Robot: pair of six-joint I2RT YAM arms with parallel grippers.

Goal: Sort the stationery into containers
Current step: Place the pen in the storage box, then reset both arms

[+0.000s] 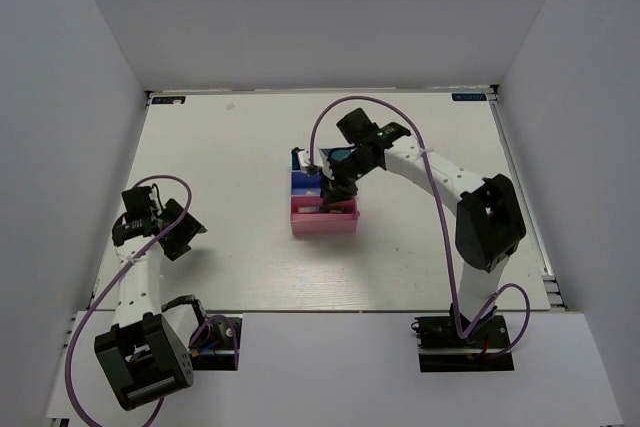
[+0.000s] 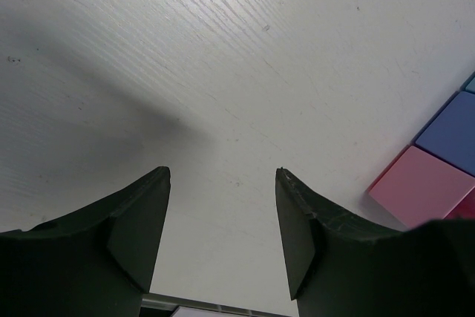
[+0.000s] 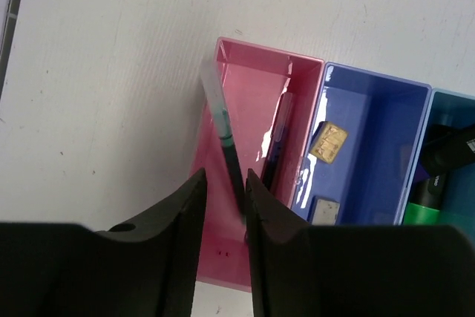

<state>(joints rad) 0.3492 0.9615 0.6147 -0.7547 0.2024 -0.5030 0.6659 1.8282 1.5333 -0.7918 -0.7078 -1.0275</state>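
The three joined bins stand mid-table: pink [image 1: 323,219], blue [image 3: 371,146] and teal [image 3: 453,109]. My right gripper [image 3: 225,176] hovers over the pink bin [image 3: 223,272], also seen from above [image 1: 332,190]. Its jaws stand slightly apart. A thin pen [image 3: 223,128] with a clear end lies blurred between them, touching only the right finger, its tip over the pink bin. A second pen [image 3: 276,146] lies in the pink bin. Two beige erasers [image 3: 329,142] are in the blue bin. Highlighters [image 3: 445,150] are in the teal bin. My left gripper [image 2: 223,176] is open and empty.
In the left wrist view the pink [image 2: 427,191] and blue [image 2: 453,131] bins show at the right edge, over bare white table. White walls enclose the table on three sides. The left arm [image 1: 150,237] sits near the left edge.
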